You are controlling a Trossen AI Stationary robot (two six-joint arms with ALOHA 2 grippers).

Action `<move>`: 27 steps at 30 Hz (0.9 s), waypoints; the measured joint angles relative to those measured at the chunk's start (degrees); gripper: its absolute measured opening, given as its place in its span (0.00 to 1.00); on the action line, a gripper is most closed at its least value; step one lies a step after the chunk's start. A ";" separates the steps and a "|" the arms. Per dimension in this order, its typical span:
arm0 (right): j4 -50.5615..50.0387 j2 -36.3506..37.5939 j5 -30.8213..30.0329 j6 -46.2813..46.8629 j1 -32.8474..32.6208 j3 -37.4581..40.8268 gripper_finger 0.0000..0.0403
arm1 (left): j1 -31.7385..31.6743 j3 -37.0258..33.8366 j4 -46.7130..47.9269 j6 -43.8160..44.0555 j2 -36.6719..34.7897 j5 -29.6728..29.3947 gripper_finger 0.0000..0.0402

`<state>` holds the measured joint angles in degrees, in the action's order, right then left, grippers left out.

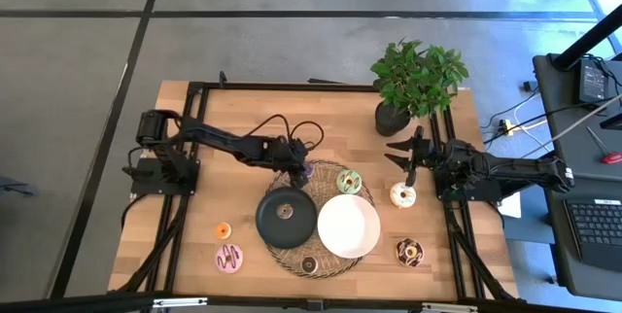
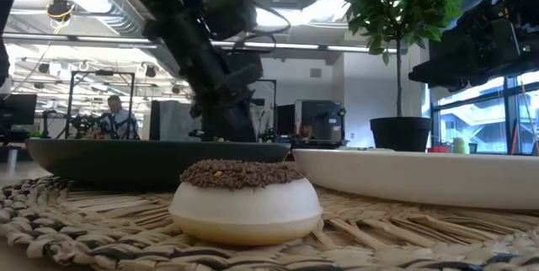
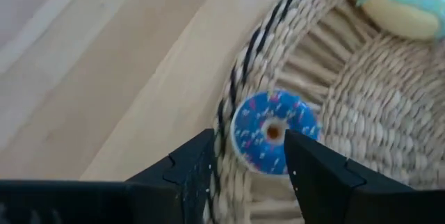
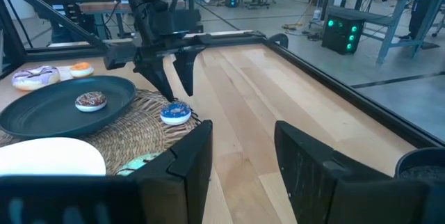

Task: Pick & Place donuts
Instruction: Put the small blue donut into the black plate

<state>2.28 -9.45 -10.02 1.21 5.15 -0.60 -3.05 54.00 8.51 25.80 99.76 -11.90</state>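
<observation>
My left gripper (image 3: pixel 247 144) is open and points down over a blue-iced sprinkled donut (image 3: pixel 272 132), which lies flat on the far left rim of the woven mat (image 1: pixel 362 194). In the right wrist view its fingers (image 4: pixel 161 79) stand just above that donut (image 4: pixel 175 113); I cannot tell whether they touch it. My right gripper (image 4: pixel 243 137) is open above the table's right part (image 1: pixel 397 153), near the cream donut (image 1: pixel 402 195). A brown-topped donut (image 1: pixel 285 212) lies on the black plate (image 1: pixel 267 226). A green donut (image 1: pixel 349 182) and a chocolate-sprinkled donut (image 2: pixel 244 199) lie on the mat.
The white plate (image 1: pixel 348 230) sits on the mat beside the black plate. An orange donut (image 1: pixel 223 230) and a pink striped donut (image 1: pixel 229 258) lie on the wood at near left, a chocolate donut (image 1: pixel 409 252) at near right. A potted plant (image 1: pixel 416 80) stands at far right.
</observation>
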 joint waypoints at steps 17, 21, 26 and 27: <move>0.02 -0.70 -0.72 -0.13 0.00 0.00 0.39 | -0.11 0.08 -1.26 1.93 4.13 2.25 0.31; 0.10 -0.70 -0.91 -0.17 0.00 0.00 0.39 | -0.15 0.08 -1.04 -0.09 3.86 2.89 0.22; 0.13 -0.72 -0.92 -0.17 -0.01 0.00 0.39 | -0.15 -0.01 2.34 -1.80 -2.19 4.25 0.11; 0.10 -0.72 -0.92 -0.17 0.00 0.00 0.39 | -0.09 -0.01 3.22 -1.82 -3.85 4.31 0.09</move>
<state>2.38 -10.17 -10.94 1.04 5.15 -0.60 -3.14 54.00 11.73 23.98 95.92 -7.59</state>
